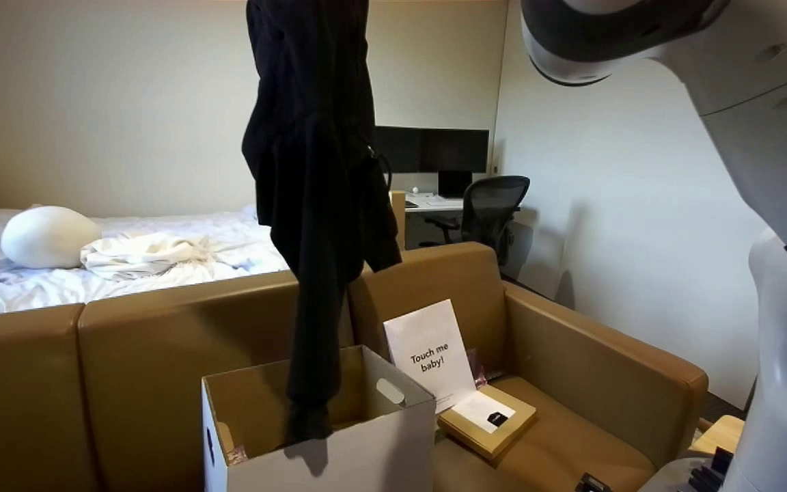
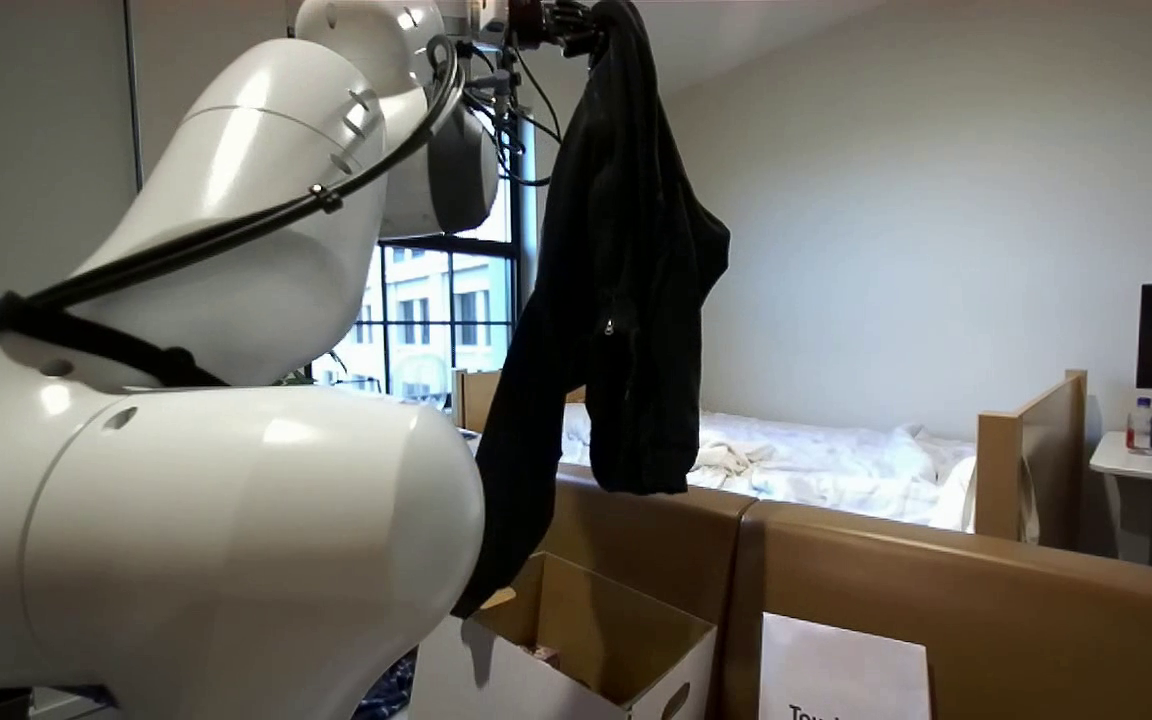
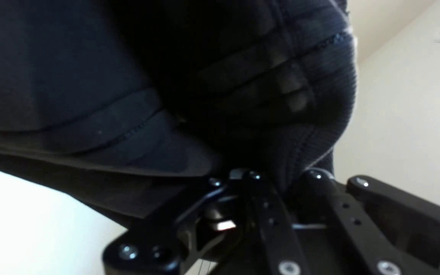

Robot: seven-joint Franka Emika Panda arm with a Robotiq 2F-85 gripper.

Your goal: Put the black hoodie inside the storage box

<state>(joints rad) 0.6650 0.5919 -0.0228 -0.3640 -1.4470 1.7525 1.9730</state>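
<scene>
the black hoodie (image 1: 318, 171) hangs in the air, most of it higher than the storage box (image 1: 359, 461), a long dark drape left of centre in an exterior view, running from the top edge into the lower part. it hangs from the gripper (image 3: 279, 181), whose fingers (image 3: 275, 233) are pinched on a fold of its cloth, low and right of centre in the wrist view. the hold looks to be beside a ribbed, stitched edge, perhaps a hem or cuff, which should be a good place: thick knit gives the tips something to bite and isn't likely to slide out. i'd judge the garment soft and limp, of moderate weight, not fragile, though the small metal pull (image 2: 609, 327) near the middle of an exterior view could snag. being so floppy, it will probably lag and swing behind any quick move, so a slow drop that lets it fold on itself seems best. the longest sleeve (image 1: 315, 328) ends right at the rim of the near wall, low and left of centre in an exterior view; whether it touches the rim or dips just inside, i can't tell. that sleeve seems the likeliest part to spill outside, so the grip may need to carry further over the opening. a shorter hanging end (image 2: 646, 470) stops higher up and should follow the rest down.
</scene>
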